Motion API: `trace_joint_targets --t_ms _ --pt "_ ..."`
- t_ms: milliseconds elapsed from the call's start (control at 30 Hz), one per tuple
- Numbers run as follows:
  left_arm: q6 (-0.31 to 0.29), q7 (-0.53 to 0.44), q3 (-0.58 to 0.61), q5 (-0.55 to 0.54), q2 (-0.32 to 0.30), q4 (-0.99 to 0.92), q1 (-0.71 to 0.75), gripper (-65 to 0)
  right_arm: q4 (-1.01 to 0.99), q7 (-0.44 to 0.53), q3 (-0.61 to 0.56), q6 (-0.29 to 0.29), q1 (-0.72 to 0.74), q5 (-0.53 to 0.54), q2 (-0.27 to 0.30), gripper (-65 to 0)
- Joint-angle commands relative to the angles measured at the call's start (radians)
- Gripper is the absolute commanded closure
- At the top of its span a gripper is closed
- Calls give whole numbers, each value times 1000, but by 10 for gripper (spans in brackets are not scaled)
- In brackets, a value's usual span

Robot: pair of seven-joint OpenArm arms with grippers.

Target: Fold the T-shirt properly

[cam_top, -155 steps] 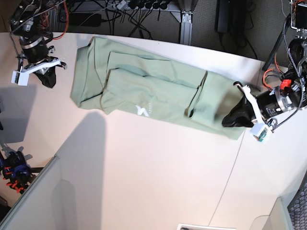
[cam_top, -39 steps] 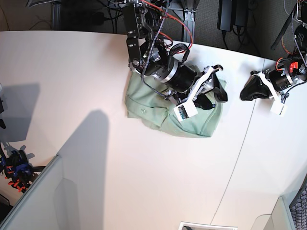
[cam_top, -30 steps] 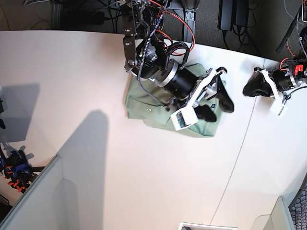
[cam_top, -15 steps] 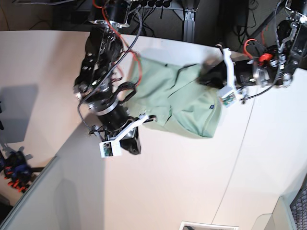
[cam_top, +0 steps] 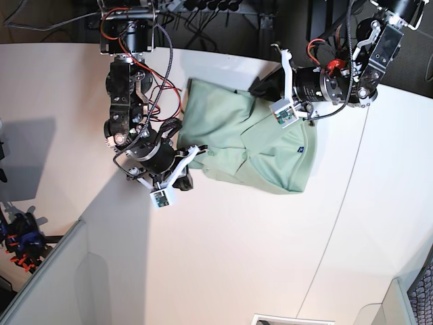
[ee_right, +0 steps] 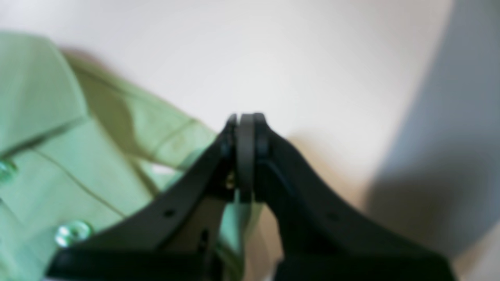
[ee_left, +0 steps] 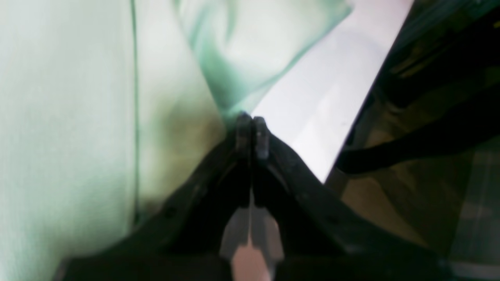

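Note:
The pale mint-green shirt (cam_top: 247, 139) lies bunched in folded layers at the middle back of the white table (cam_top: 223, 257). My left gripper (cam_top: 260, 87) is at its far right top edge; in the left wrist view the gripper (ee_left: 250, 128) is shut, with a fold of the shirt (ee_left: 78, 117) tented from the tips. My right gripper (cam_top: 184, 180) is at the shirt's near left edge. In the right wrist view the gripper (ee_right: 244, 128) is shut with its tips over bare table, and the buttoned part of the shirt (ee_right: 50, 156) lies left of and under the fingers.
Cables and a metal frame (cam_top: 203, 13) run behind the table's far edge. A grey panel (cam_top: 54, 284) stands at the lower left. A seam (cam_top: 331, 223) crosses the table on the right. A white object (cam_top: 291, 319) sits at the bottom edge.
The shirt went from spread long to a compact bundle. In the last half second the right gripper moved up to the shirt's left edge and the left gripper moved left along its top.

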Motion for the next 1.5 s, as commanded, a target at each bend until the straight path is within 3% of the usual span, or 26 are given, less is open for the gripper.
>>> trace_joint_targets --t_ms 0,167,433,700,933,1067,1233,1333,1467 --pt "-6 -19 -4 -1 -3 2 -23 0 15 6 -6 3 24 12 13 0" --pt "26 -19 -48 12 -46 -11 -52 0 34 -64 -12 4 -9 92 35 0" --pt "26 -64 -130 12 -136 -11 -138 0 222 -83 -12 3 -240 207 34 0" --pt "26 -106 -130 13 -134 -77 -253 0 426 -84 -12 4 -428 227 -103 0" --pt "27 -124 -130 17 -134 -180 -351 0 440 -89 -13 4 -470 248 -188 0" --pt "27 -123 -130 14 -163 -194 -363 0 442 -89 -12 4 -473 243 -211 0" --pt "26 -93 -159 -98 -237 -187 -357 0 487 -90 29 4 -475 199 -205 0" --pt "-9 -47 -241 -183 -266 -132 -306 0 555 -99 89 4 -492 195 -194 0" --pt "-9 -4 -365 -296 -303 -22 -189 0 655 -128 187 4 -532 195 -177 0"
